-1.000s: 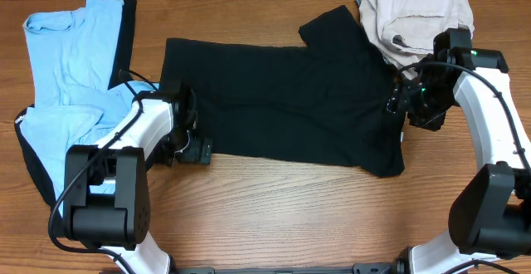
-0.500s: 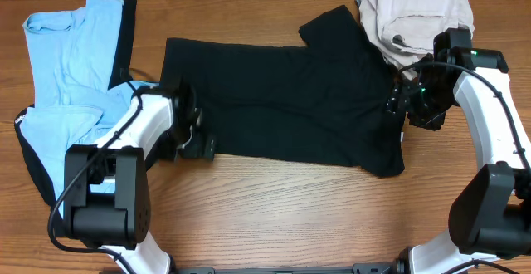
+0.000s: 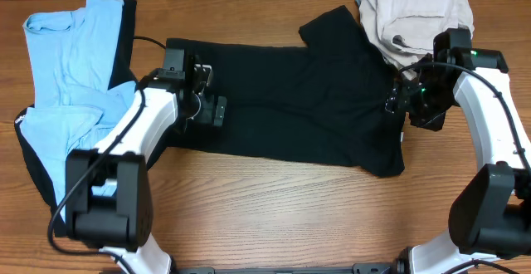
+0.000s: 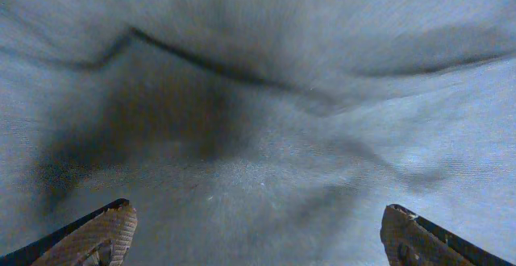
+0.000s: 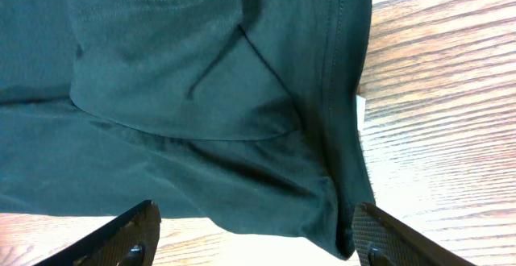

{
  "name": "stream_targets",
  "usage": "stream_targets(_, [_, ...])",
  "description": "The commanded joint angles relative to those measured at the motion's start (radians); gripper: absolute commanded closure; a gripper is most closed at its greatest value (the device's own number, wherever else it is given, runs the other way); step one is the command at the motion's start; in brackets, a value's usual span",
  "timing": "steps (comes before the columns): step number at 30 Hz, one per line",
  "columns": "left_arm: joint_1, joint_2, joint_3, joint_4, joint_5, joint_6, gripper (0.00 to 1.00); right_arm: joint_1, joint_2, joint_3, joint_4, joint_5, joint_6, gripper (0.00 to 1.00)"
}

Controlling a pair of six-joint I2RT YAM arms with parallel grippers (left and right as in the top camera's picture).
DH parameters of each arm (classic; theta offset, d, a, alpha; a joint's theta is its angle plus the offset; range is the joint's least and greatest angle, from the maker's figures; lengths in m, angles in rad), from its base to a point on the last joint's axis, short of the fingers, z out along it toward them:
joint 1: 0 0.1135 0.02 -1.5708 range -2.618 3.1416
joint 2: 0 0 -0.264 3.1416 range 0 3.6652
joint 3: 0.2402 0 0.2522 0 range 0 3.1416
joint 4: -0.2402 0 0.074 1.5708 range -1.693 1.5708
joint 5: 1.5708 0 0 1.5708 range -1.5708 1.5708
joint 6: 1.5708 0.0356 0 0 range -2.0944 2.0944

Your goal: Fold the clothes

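Note:
A black T-shirt (image 3: 307, 100) lies spread across the middle of the table, one short sleeve pointing to the far side. My left gripper (image 3: 211, 101) hovers over the shirt's left part. In the left wrist view its fingers (image 4: 97, 234) stand wide apart, open, with blurred cloth (image 4: 258, 121) filling the frame. My right gripper (image 3: 400, 104) is at the shirt's right edge. In the right wrist view it (image 5: 254, 230) is open, the shirt's hemmed edge (image 5: 339, 137) lying between and beyond its fingers, nothing pinched.
Light-blue T-shirts (image 3: 75, 54) lie piled at the far left, with a black garment's edge (image 3: 29, 166) showing under them. A beige garment (image 3: 415, 12) is bunched at the back right, touching the black shirt's sleeve. Bare wood table (image 3: 290, 216) runs along the near side.
My left gripper has moved from the shirt's near-left edge away from me, onto the shirt's left part. The right arm has stayed put, its fingers spreading slightly.

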Motion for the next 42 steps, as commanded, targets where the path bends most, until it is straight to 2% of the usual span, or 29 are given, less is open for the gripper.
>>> stream_targets(1, [-0.006, 0.07, 0.006, 0.001, -0.014, -0.015, 0.0, 0.005, -0.025, 0.022, 0.007, -0.002, -0.004, 0.2])
stream_targets(6, [-0.006, 0.108, 0.006, -0.006, -0.017, -0.047, 0.0, 0.026, -0.025, 0.01, 0.05, -0.031, 0.0, 0.25])
stream_targets(11, [-0.006, 0.113, 0.006, -0.016, -0.041, -0.082, 0.0, 0.137, -0.024, -0.09, 0.178, 0.029, 0.045, 0.31])
stream_targets(17, [-0.006, 0.113, 0.006, -0.071, -0.087, -0.082, 0.0, 0.224, -0.023, -0.272, 0.378, 0.181, 0.153, 0.32])
stream_targets(27, [-0.006, 0.113, -0.081, -0.079, -0.097, -0.136, 0.0, 0.224, -0.023, -0.505, 0.594, 0.228, 0.216, 0.32])
stream_targets(32, [-0.006, 0.113, -0.171, -0.056, -0.097, -0.138, 0.0, 0.224, -0.023, -0.557, 0.599, 0.227, 0.27, 0.31])
stream_targets(36, [-0.006, 0.113, -0.227, -0.057, -0.087, -0.15, 0.0, 0.224, -0.023, -0.557, 0.531, 0.223, 0.336, 0.24])
stream_targets(42, [-0.006, 0.113, -0.343, -0.056, -0.065, -0.188, 0.0, 0.224, -0.023, -0.557, 0.443, 0.17, 0.35, 0.22])
